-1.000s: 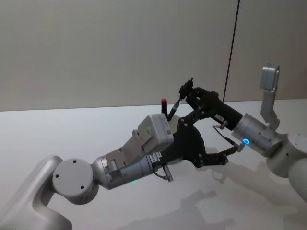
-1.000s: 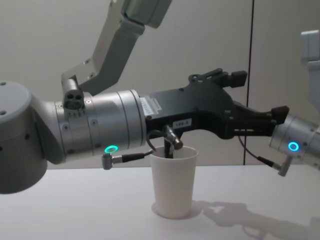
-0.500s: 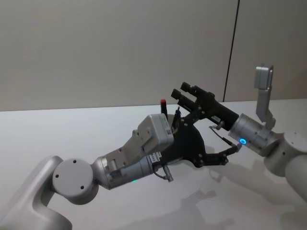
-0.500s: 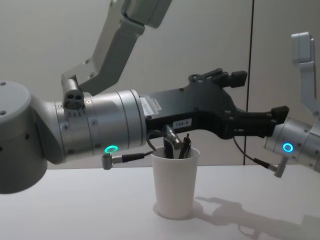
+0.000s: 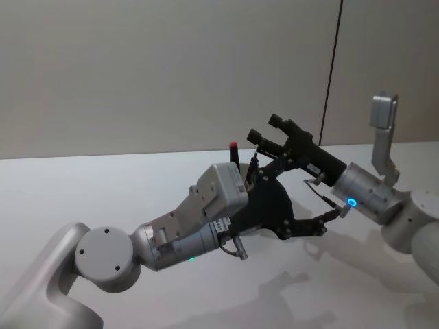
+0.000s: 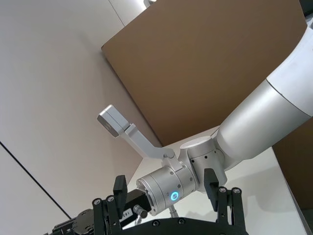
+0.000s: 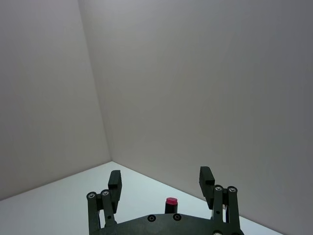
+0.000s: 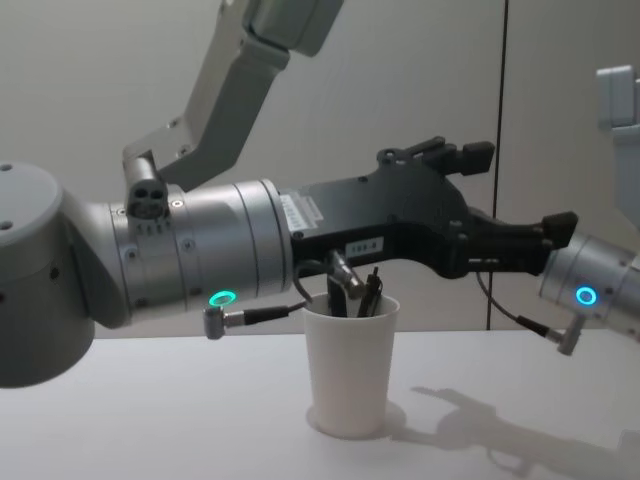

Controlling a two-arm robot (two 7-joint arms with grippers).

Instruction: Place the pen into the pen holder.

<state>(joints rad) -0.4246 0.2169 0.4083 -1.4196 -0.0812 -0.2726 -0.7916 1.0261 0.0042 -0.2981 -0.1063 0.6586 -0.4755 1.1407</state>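
Pen [image 8: 372,293] sits tip-down in pen holder [image 8: 350,365], lower centre of chest view, on counter [image 8: 150,420]. Right hand [image 7: 161,186] fingers apart, empty; left hand [image 6: 166,186] apart too. Draw right hand back to the right, w/o clipping the rim.

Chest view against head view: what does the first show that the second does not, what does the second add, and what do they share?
Chest view: the cup side-on, upright on the table, with dark pens poking above its rim. Head view: a red-tipped pen, with the right hand open just beside it. Both: the left hand, open, reaching across by the cup.
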